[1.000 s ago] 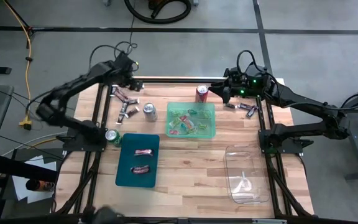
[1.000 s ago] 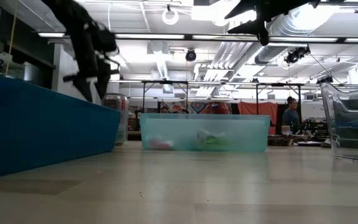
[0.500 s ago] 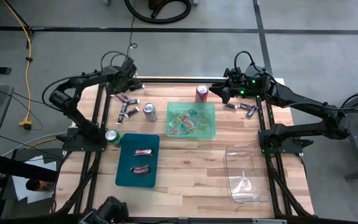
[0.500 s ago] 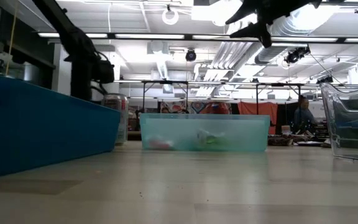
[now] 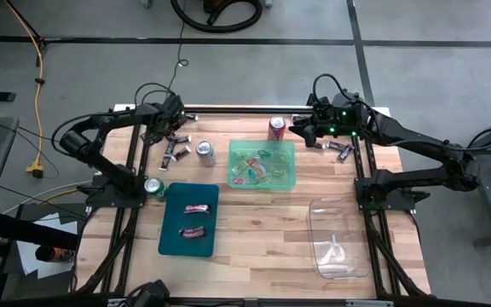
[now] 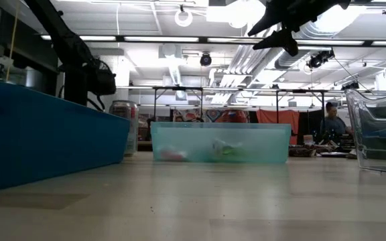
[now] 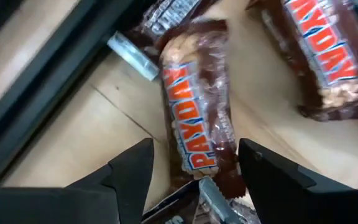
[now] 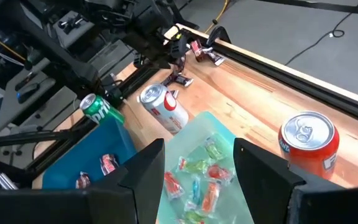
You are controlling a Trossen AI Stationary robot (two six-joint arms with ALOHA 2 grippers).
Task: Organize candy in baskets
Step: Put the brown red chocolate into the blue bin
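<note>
Brown-wrapped PayDay mini bar (image 7: 197, 118) lies on wooden table (image 5: 262, 230) at far-left corner, among other dark bars. Left gripper (image 7: 194, 171) directly over it, fingers spread, bar between them, not clasped. Right gripper (image 8: 194, 165) raised beyond translucent green basket (image 5: 262, 164), fingers parted, empty. Dark teal basket (image 5: 189, 219) holds two red candies.

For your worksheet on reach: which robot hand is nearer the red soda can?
Right. The right hand hovers just beside the red soda can; the left hand is across the table, over brown candy bars.
</note>
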